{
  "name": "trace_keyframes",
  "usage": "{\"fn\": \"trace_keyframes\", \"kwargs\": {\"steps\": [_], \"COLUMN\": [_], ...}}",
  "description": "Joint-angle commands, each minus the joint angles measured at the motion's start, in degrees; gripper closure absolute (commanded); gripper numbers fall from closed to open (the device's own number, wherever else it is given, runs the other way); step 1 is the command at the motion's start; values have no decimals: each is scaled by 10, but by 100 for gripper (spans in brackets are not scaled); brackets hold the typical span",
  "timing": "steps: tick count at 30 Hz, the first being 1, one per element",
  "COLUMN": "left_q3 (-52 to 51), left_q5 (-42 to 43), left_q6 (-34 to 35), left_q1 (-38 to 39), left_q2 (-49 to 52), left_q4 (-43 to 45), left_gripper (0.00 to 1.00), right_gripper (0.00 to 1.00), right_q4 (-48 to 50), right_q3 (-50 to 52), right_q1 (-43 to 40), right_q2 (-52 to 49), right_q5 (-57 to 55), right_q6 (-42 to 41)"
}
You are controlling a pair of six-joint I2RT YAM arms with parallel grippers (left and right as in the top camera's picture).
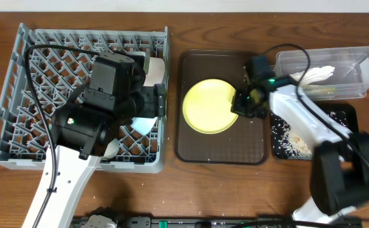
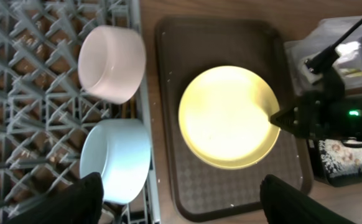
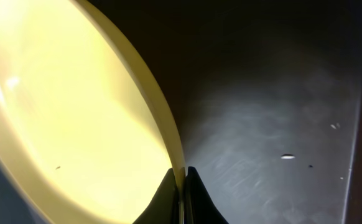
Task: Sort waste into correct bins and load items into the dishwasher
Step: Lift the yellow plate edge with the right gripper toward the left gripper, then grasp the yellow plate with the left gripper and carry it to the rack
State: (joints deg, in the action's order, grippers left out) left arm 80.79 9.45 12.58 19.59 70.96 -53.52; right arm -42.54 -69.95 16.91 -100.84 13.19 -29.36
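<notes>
Right fingers (image 3: 168,202) pressed together on the right rim of the yellow plate (image 1: 208,106) — a firm pinch. Plate sits within the brown tray (image 1: 191,149), mid-desk (image 1: 172,196); lifted or resting, cannot tell. Left fingers (image 2: 75,202) spread wide, holding nothing — poised over the right edge of the grey rack (image 1: 19,95), where the blue bowl (image 2: 116,158) and white bowl (image 2: 111,62) sit.

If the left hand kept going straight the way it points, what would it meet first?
Probably the brown tray, at its rim beside the rack, just short of the yellow plate. Depth is unclear, so this is only likely.
</notes>
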Motion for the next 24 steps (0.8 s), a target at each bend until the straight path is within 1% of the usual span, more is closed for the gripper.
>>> {"fn": "trace_keyframes", "kwargs": {"steps": [1, 3, 7, 8, 12, 16, 19, 21, 22, 23, 24], "left_q3": [0, 0, 0, 0, 0, 0, 0, 0, 0, 0, 0], "left_q5": [31, 68, 169, 183, 191, 210, 236, 248, 249, 249, 249], "left_q6": [-3, -3, -3, -3, -3, -3, -3, -3, -3, -3, -3], "left_q1": [-3, -3, -3, -3, -3, -2, -2, -2, -2, -2, -1], "left_q2": [2, 2, 3, 3, 5, 9, 17, 21, 22, 23, 23], "left_q4": [11, 24, 64, 73, 82, 83, 82, 82, 82, 82, 82], "left_gripper": [15, 14, 13, 13, 13, 13, 16, 21, 28, 40, 53], "right_gripper": [99, 99, 99, 99, 99, 99, 99, 99, 99, 99, 99], "right_q4": [2, 2, 9, 9, 8, 12, 21, 31, 37, 41, 43], "right_q3": [-1, -1, -1, -1, -1, -1, -1, -1, -1, -1, -1], "right_q1": [-24, -36, -52, -54, -57, -57, -57, -57, -57, -57, -57], "right_q2": [81, 118, 178, 186, 211, 219, 219, 219, 219, 219, 219], "right_q5": [96, 110, 165, 176, 232, 341, 393, 429, 440, 441, 440], "right_q6": [122, 132, 183, 192, 225, 276, 299, 308, 307, 307, 307]}}
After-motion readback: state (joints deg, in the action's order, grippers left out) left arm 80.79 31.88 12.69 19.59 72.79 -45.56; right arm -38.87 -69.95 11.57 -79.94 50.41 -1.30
